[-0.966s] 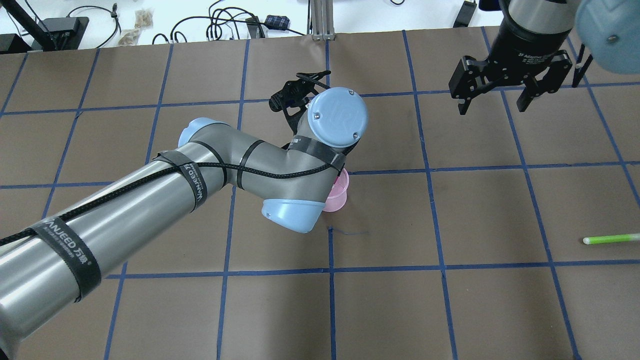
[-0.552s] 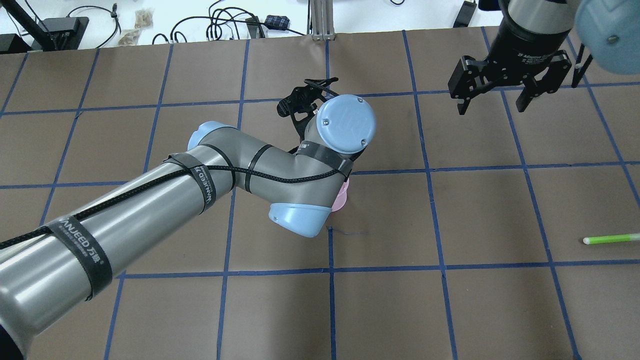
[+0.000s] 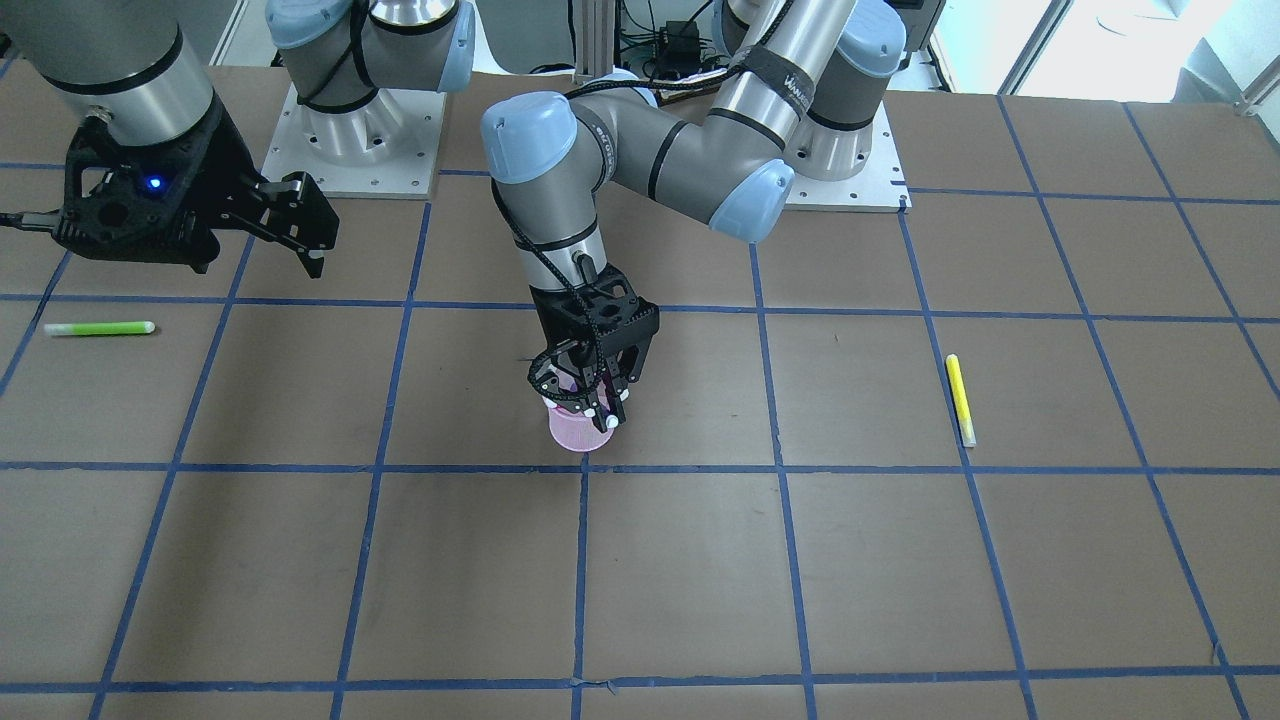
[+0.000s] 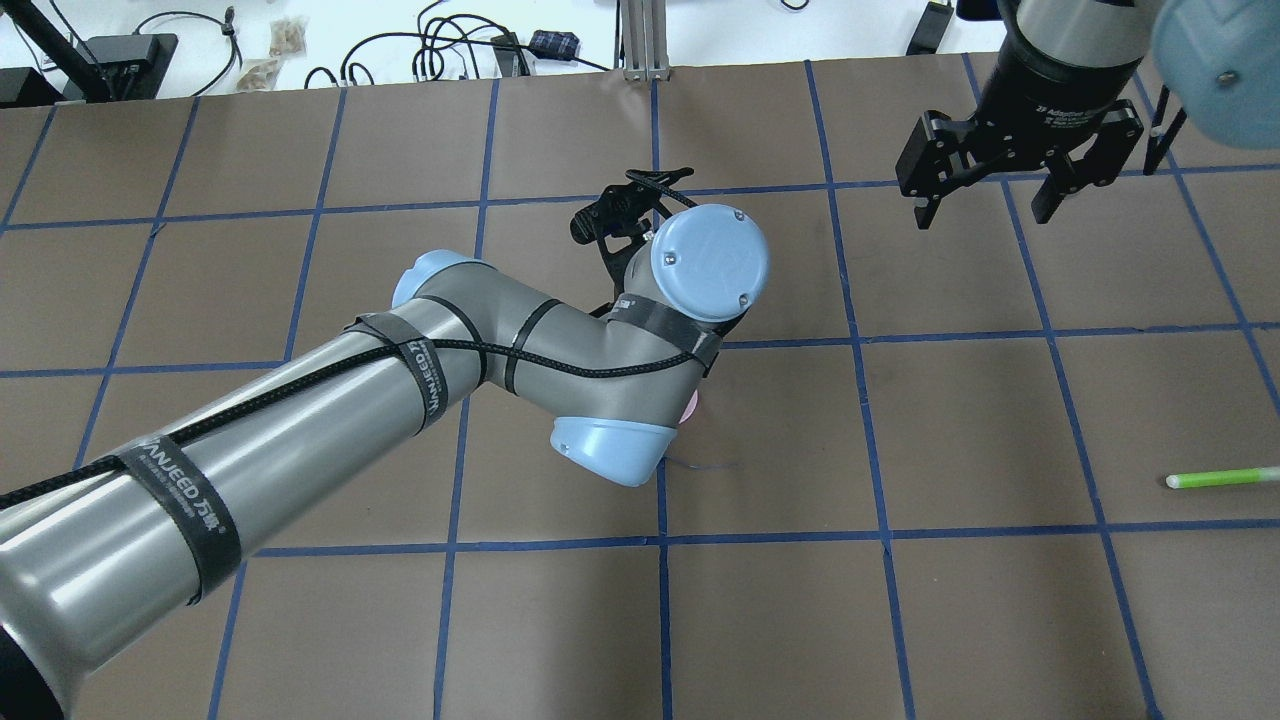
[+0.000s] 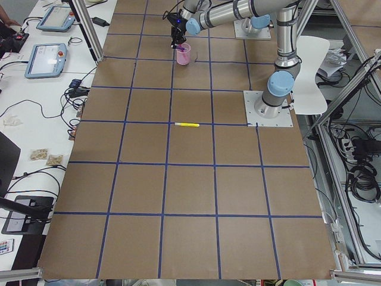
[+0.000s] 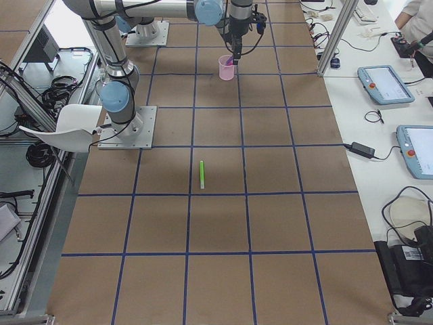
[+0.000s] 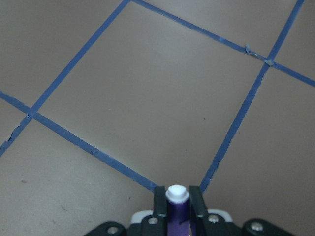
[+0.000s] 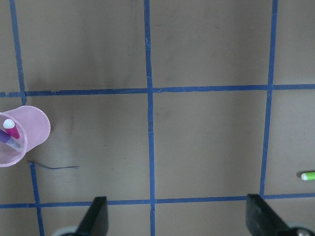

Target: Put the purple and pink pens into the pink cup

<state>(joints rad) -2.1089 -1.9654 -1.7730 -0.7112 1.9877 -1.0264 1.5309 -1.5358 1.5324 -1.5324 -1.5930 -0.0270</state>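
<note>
The pink cup (image 3: 578,432) stands upright near the table's middle; only its edge shows under the left arm in the overhead view (image 4: 691,405). My left gripper (image 3: 586,398) hangs tilted over the cup's mouth, shut on the purple pen (image 7: 176,209), which slants down between the fingers (image 7: 159,205). In the right wrist view the cup (image 8: 30,132) holds a pink pen (image 8: 12,129), and the purple pen's lower end (image 8: 7,139) reaches into it. My right gripper (image 4: 985,205) hangs open and empty at the far right (image 3: 296,238).
A green pen (image 4: 1220,478) lies on the table at the right (image 3: 98,328). A yellow pen (image 3: 960,400) lies on the robot's left side. Blue tape lines grid the brown table. Cables and boxes lie beyond the far edge (image 4: 450,50).
My left arm has shifted right and slightly forward, so its wrist now covers nearly all of the pink cup in the overhead view. The right arm has not moved.
</note>
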